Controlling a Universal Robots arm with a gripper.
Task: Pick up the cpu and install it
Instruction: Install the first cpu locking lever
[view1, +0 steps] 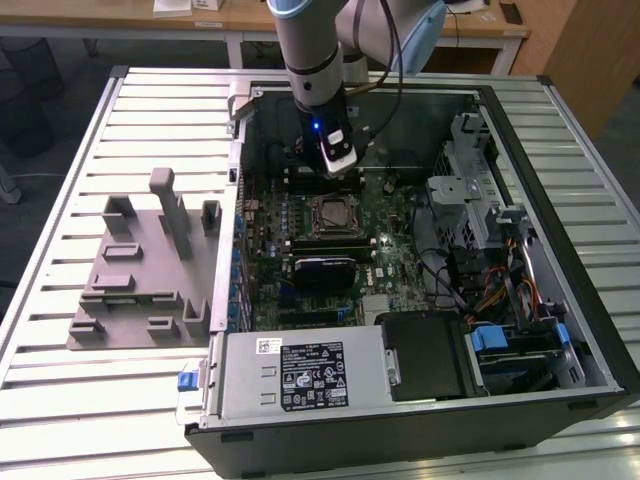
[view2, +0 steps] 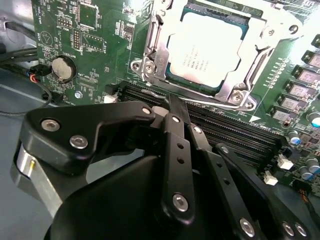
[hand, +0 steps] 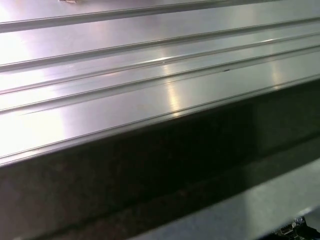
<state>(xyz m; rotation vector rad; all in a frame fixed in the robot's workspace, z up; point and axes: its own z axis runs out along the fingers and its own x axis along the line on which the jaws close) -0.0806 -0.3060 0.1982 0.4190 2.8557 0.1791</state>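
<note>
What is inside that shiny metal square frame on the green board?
The cpu sits inside the socket frame, silvery top showing. Whatever lies beneath the chip is covered.

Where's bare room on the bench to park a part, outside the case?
Bare slats of the table lie behind the grey plastic tray, between it and the table's far edge. More run along the exterior view's left edge and in front of the tray. Inside the computer case it is crowded: gripper over the motherboard, cpu in its socket, cables.

The gripper (view2: 172, 107) fingertips are hidden behind its own black linkage. The cpu (view2: 210, 50) is partly cut off by the second wrist view's edge.
</note>
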